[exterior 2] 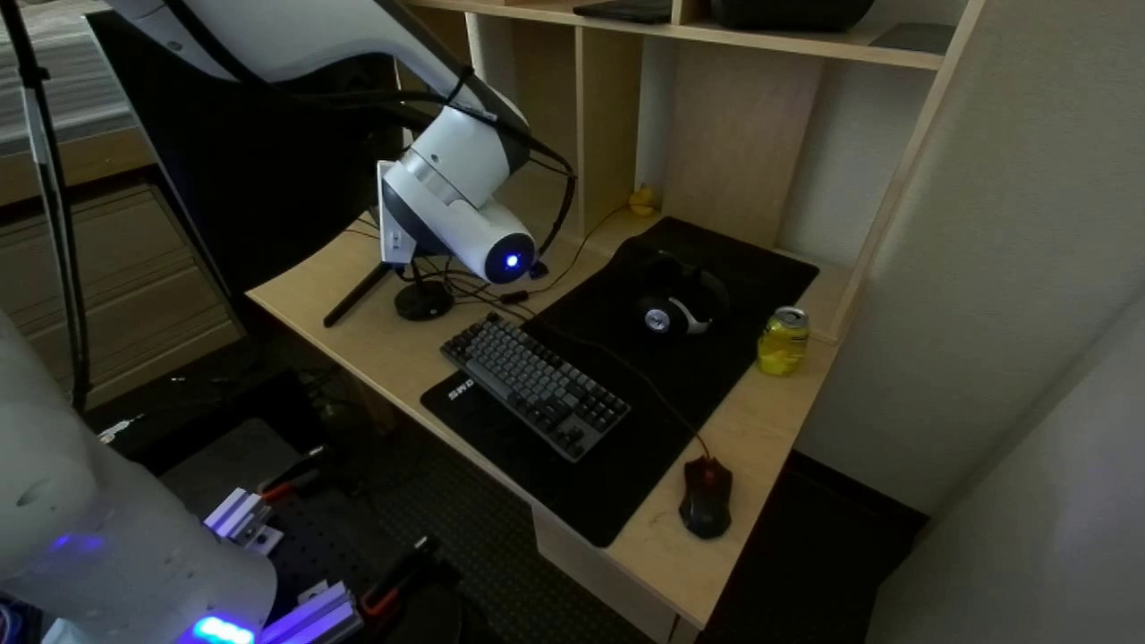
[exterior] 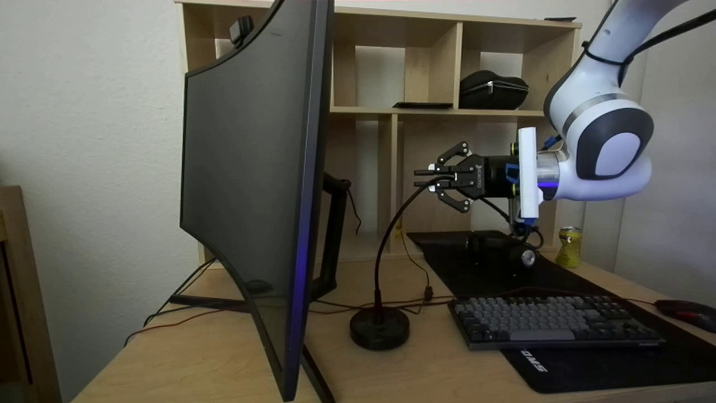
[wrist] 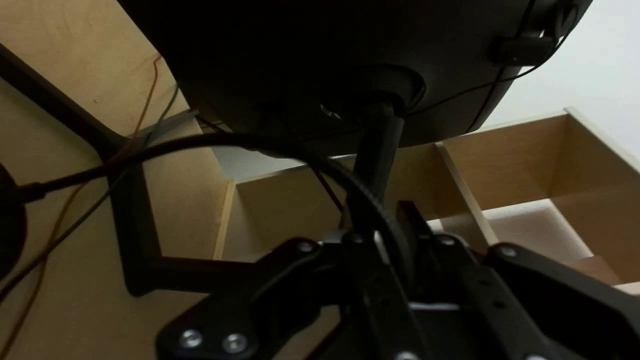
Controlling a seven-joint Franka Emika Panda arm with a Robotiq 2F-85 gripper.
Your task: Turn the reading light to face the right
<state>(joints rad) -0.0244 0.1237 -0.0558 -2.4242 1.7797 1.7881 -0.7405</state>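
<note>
Although the curved monitor dominates the near part of an exterior view, the thing to observe is the reading light, standing beside it on the bench with its round base flat on the surface, near the keyboard. From this base the neck arches up to the gripper, whose fingers appear clenched around the top of its arch; the head is hidden, so its facing cannot be told. The step in hand is judged to be the turn itself. It is best performed as a slow, level swing about the base — without any upward pull that might tip or drag the light — and well clear of the monitor. A slight overshoot may be prudent, since a flexible neck can spring back on release. Farther off, a yellow can stands upright on the bench near the end of the shelf unit; its contents cannot be seen. Behind everything, the shelf unit serves as an open container: an upper compartment at the right of that view holds a black zippered case, apparently closed, and the adjoining compartment holds a thin dark flat object, too indistinct to identify.
</note>
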